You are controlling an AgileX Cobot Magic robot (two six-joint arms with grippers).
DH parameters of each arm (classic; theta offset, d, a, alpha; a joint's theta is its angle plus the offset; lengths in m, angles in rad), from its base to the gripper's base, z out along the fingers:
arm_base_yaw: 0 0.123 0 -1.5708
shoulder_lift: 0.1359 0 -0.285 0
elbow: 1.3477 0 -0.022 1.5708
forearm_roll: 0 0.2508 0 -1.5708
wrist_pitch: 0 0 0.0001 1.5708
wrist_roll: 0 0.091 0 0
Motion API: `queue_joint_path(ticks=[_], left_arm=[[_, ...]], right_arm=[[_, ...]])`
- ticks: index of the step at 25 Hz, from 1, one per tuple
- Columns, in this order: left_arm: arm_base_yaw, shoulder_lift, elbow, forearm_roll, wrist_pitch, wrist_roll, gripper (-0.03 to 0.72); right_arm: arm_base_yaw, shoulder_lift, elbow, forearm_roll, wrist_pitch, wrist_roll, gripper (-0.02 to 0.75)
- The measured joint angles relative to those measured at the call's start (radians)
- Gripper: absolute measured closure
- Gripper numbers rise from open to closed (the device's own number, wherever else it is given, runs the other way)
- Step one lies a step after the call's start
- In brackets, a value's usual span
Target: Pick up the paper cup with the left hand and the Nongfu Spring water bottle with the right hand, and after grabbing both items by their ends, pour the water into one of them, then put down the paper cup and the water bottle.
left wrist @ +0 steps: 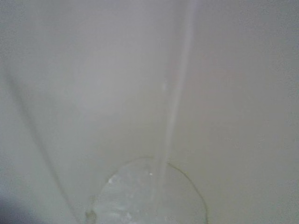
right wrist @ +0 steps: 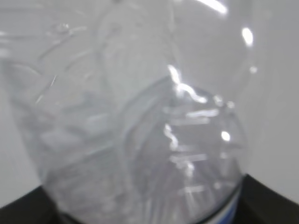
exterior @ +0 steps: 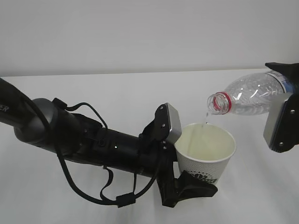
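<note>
Left hand (exterior: 184, 184) partly hides paper cup (exterior: 208, 154).

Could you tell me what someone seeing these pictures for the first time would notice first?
The clear Nongfu Spring water bottle, tipped nearly flat at the upper right in the right hand, its open red-ringed mouth over the paper cup. A thin trickle of water drops into the cup. The bulky, cabled left hand grips the cup low, at centre, above the white table.
</note>
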Motion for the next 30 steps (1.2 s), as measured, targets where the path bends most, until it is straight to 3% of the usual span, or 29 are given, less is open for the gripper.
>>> queue_joint_path(ticks=[30], left_arm=[[0.0, 0.0, 0.0, 0.0, 0.002, 0.0, 0.138]], right_arm=[[0.0, 0.0, 0.0, 0.004, -0.023, -0.021, 0.253]])
